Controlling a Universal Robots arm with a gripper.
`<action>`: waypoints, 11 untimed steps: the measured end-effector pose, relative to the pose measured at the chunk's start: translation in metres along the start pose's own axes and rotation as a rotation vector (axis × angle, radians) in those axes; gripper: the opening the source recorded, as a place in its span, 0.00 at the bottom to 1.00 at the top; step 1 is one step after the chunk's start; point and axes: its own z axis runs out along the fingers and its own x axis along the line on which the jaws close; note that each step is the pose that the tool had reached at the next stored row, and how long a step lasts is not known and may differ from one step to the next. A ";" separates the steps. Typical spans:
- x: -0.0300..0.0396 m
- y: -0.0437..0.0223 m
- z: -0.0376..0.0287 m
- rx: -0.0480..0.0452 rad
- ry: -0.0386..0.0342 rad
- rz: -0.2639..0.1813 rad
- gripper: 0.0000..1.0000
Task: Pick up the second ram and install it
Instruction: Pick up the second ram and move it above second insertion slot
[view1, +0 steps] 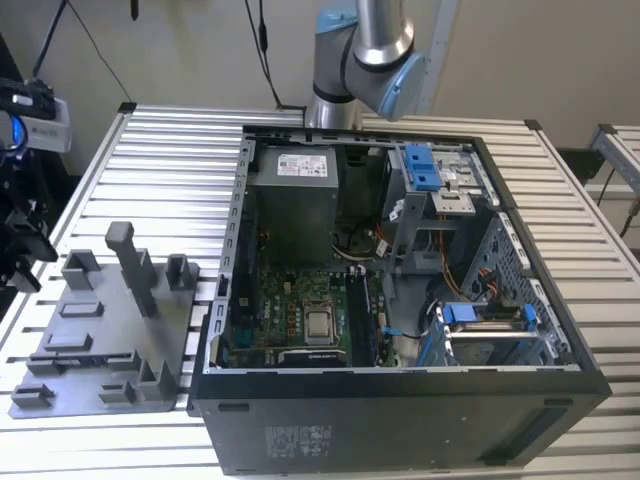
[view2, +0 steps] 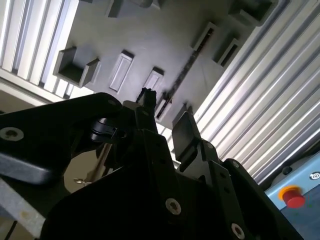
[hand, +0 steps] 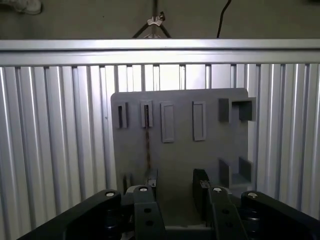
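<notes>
A ribbed aluminium table (view1: 150, 150) is carrying everything here. Toward the exterior view's left a grey holder plate (view1: 110, 335) is lying flat on it, and an open computer case (view1: 400, 420) is sitting just beside the plate on the exterior view's right. In the first wrist view the second ram (hand: 147, 145) is standing on edge in a narrow slot of that plate, while the gripper (hand: 175, 192) is hanging above the plate with its fingers (hand: 201, 185) spread apart, gripping nothing.
</notes>
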 end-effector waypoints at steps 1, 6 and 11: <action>0.0007 0.0000 0.0018 -0.0001 0.0000 -0.001 0.42; 0.0027 -0.0003 0.0109 -0.0005 -0.0002 -0.010 0.42; 0.0035 -0.0015 0.0199 -0.0012 -0.0002 -0.018 0.42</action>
